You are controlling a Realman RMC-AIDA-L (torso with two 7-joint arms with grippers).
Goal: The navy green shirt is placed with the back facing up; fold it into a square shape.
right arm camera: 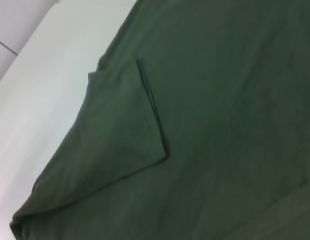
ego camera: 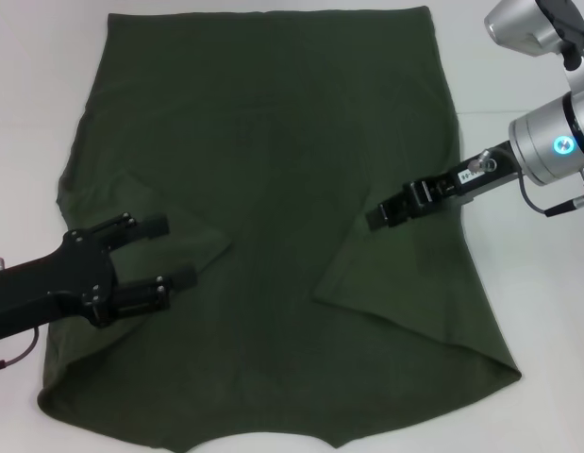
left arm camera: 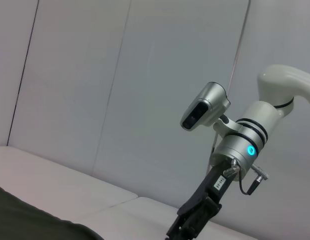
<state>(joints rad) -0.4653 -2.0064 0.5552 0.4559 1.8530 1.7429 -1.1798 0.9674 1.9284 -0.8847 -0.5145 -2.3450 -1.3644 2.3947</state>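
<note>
left gripper (ego camera: 169,250) hangs over the shirt's (ego camera: 273,170) left side with its two black fingers spread apart, right above a sleeve folded in over the body. right gripper (ego camera: 381,215) reaches in from the right, over the shirt's middle right part — its fingers are slightly apart, holding no cloth. the dark green shirt lies flat across the white tabletop (ego camera: 37,85), with the right sleeve also folded inward — its edge runs diagonally below the right gripper.
</note>
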